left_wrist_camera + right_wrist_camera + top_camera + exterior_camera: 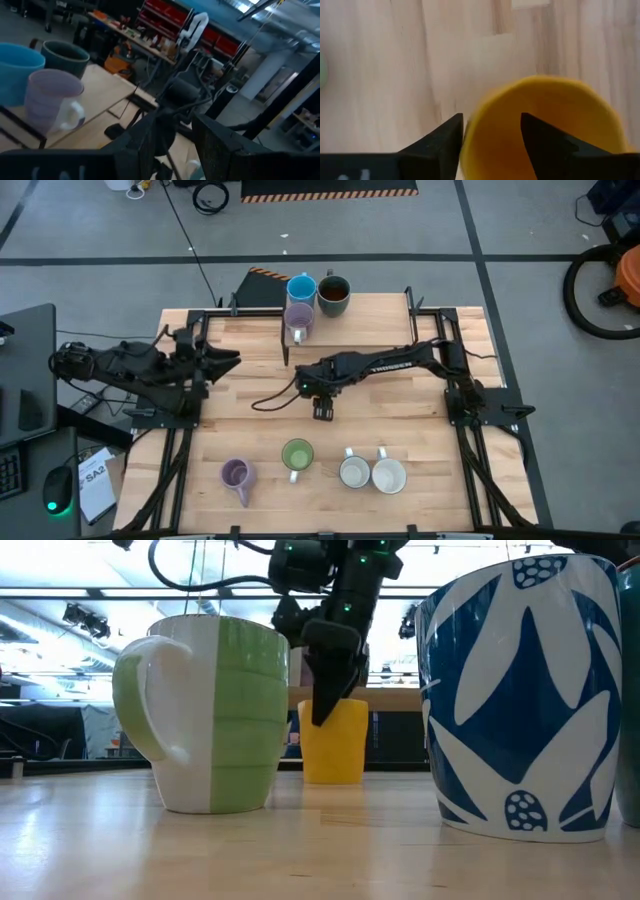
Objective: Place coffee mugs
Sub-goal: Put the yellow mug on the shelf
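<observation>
yellow mug rim between the right pincer's fingers

the right pincer (490,132) hangs over the middle of the pale, plank-jointed wooden worktop (400,410), pointing down. its two flat dark fingers (445,140) straddle the rounded rim of a glossy yellow-orange mug (545,130): one finger outside the wall, the other inside the bowl. whether they pinch the wall or merely bracket it cannot be told. in the low view the mug (333,740) stands upright on the wood.

on the near side of the pincer sit a ribbed green-and-white mug (297,455), a lilac mug (236,474) and two white mugs (355,472) (389,476), spread out in a row.

beyond the pincer, at the far edge, a second lilac mug (298,319), a blue mug (301,288) and a dark green mug (333,294) cluster together.

well off to the side, the left pincer (222,360) waits at the worktop's edge, its fingers apart and empty.
</observation>
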